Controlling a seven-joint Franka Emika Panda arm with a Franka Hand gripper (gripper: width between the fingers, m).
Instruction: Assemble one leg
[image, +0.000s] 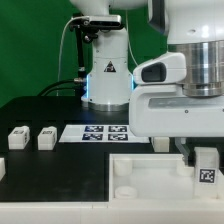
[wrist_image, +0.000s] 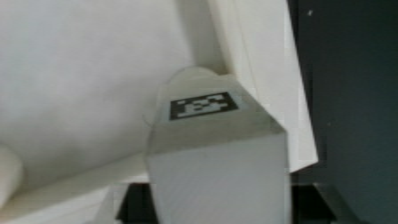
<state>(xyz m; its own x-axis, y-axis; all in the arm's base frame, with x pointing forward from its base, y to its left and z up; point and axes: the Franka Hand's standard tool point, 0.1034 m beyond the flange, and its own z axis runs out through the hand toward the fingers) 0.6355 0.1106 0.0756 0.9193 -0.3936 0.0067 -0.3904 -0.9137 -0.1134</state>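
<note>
My gripper (image: 203, 152) is shut on a leg (image: 206, 168), a small white post with a black-and-white square marker. It holds the leg over the right part of the large white tray (image: 150, 185). In the wrist view the leg (wrist_image: 210, 140) runs out from between the dark fingers (wrist_image: 143, 196) of the gripper (wrist_image: 217, 202). Its tip sits at the tray's raised wall (wrist_image: 249, 50), with the marker facing the camera. Whether the tip touches the tray is not clear.
Two more legs (image: 18, 137) (image: 45, 138) lie on the black table at the exterior view's left, and another (image: 2, 168) is behind the tray. The marker board (image: 100, 131) lies behind the tray. The arm's base (image: 105, 75) stands at the back.
</note>
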